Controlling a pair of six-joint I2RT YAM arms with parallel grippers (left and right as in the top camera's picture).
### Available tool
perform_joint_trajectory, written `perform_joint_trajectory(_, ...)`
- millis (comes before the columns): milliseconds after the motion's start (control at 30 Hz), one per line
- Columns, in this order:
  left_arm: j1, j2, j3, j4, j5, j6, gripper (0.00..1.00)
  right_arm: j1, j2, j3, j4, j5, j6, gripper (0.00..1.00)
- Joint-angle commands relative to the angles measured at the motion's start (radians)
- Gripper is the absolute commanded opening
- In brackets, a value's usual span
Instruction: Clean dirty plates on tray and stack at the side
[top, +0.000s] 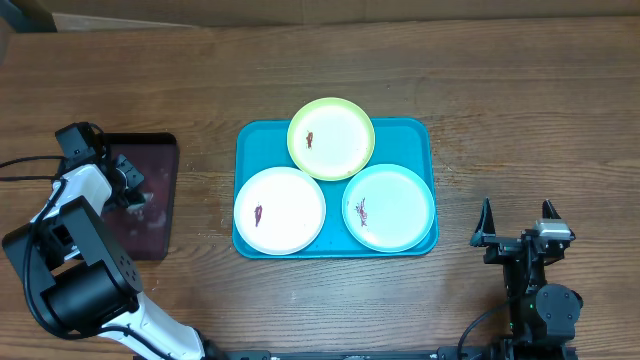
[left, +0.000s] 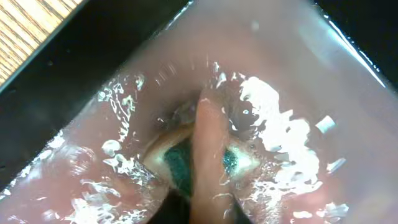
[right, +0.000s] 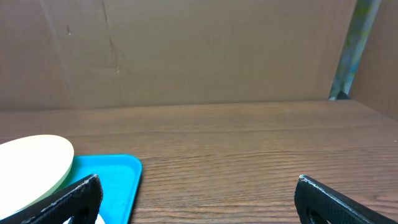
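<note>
plates (top: 280, 210) on tray (top: 255, 140), well right of left pincer (top: 136, 198) closed on sponge (left: 177, 163), right pincer (top: 517, 208) wide

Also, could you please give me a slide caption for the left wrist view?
Left claw shut on a green-and-yellow sponge in the wet, dark maroon tray.
</note>
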Motion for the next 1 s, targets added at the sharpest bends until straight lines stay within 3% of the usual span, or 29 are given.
perform_joint_trajectory(0, 0.001, 0.028, -0.020, -0.006, 0.002, -0.006, 0.05, 0.006, -0.008, -0.011, 0.007, -0.001, -0.001, 1.00)
perform_joint_trajectory(33, 0.001, 0.028, -0.020, -0.011, 0.002, -0.006, 0.26, 0.006, -0.008, -0.011, 0.007, -0.001, -0.001, 1.00)
perform_joint_trajectory(67, 0.001, 0.028, -0.020, -0.017, 0.002, -0.006, 0.60, 0.006, -0.008, -0.011, 0.007, -0.001, -0.001, 1.00)
perform_joint_trajectory(100, 0.001, 0.028, -0.020, -0.024, 0.002, -0.006, 0.85, 0.006, -0.008, -0.011, 0.007, -0.001, -0.001, 1.00)
perform_joint_trajectory(133, 0.001, 0.028, -0.020, -0.035, 0.003, -0.006, 0.99, 0.006, -0.008, -0.011, 0.007, -0.001, -0.001, 1.00)
perform_joint_trajectory(400, 0.000, 0.028, -0.021, -0.154, 0.076, -0.007, 1.00, 0.006, -0.008, -0.011, 0.007, -0.001, -0.001, 1.00)
perform_joint_trajectory(467, 0.000, 0.028, -0.021, -0.187, 0.097, -0.007, 0.73, 0.006, -0.008, -0.011, 0.007, -0.001, -0.001, 1.00)
perform_joint_trajectory(533, 0.000, 0.028, -0.021, -0.215, 0.118, -0.007, 0.33, 0.006, -0.008, -0.011, 0.007, -0.001, -0.001, 1.00)
perform_joint_trajectory(600, 0.000, 0.028, -0.020, -0.235, 0.132, -0.007, 0.04, 0.006, -0.008, -0.011, 0.007, -0.001, -0.001, 1.00)
perform_joint_trajectory(733, 0.000, 0.028, -0.021, -0.259, 0.136, -0.007, 0.04, 0.006, -0.008, -0.011, 0.007, -0.001, -0.001, 1.00)
perform_joint_trajectory(767, 0.000, 0.028, -0.021, -0.259, 0.136, -0.007, 0.04, 0.006, -0.008, -0.011, 0.007, -0.001, -0.001, 1.00)
perform_joint_trajectory(800, 0.000, 0.028, -0.021, -0.259, 0.136, -0.007, 0.15, 0.006, -0.008, -0.011, 0.007, -0.001, -0.001, 1.00)
perform_joint_trajectory(867, 0.000, 0.028, -0.021, -0.258, 0.136, -0.007, 0.99, 0.006, -0.008, -0.011, 0.007, -0.001, -0.001, 1.00)
perform_joint_trajectory(967, 0.000, 0.028, -0.021, -0.259, 0.137, -0.007, 1.00, 0.006, -0.008, -0.011, 0.007, -0.001, -0.001, 1.00)
